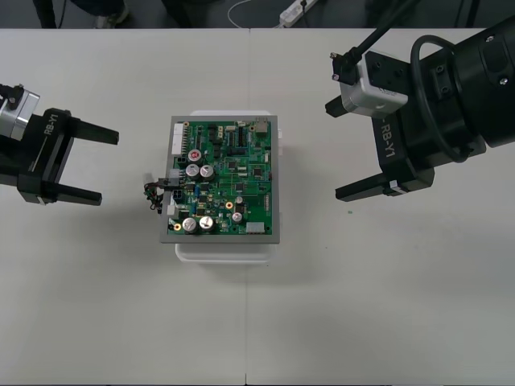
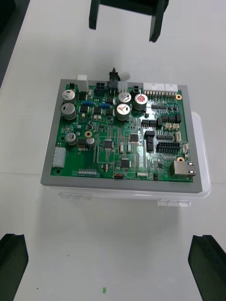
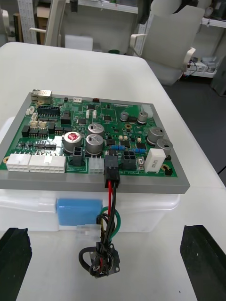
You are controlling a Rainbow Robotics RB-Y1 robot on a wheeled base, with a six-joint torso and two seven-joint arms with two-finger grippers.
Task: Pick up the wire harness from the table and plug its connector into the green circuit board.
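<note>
The plug (image 3: 111,170) sits in the board (image 1: 225,181), in a connector on the edge facing our left hand (image 1: 109,167). The harness (image 3: 110,221) wires drop past the base (image 3: 141,207) to the socket (image 3: 104,263), which lies on the surface (image 1: 386,305). Both hands are spread and empty, the left near the harness but apart from it and the right hand (image 1: 331,149) off on its own side. We'd call step 2, the plugging, done. The next move calls for drawing the arms clear without snagging those wires.
</note>
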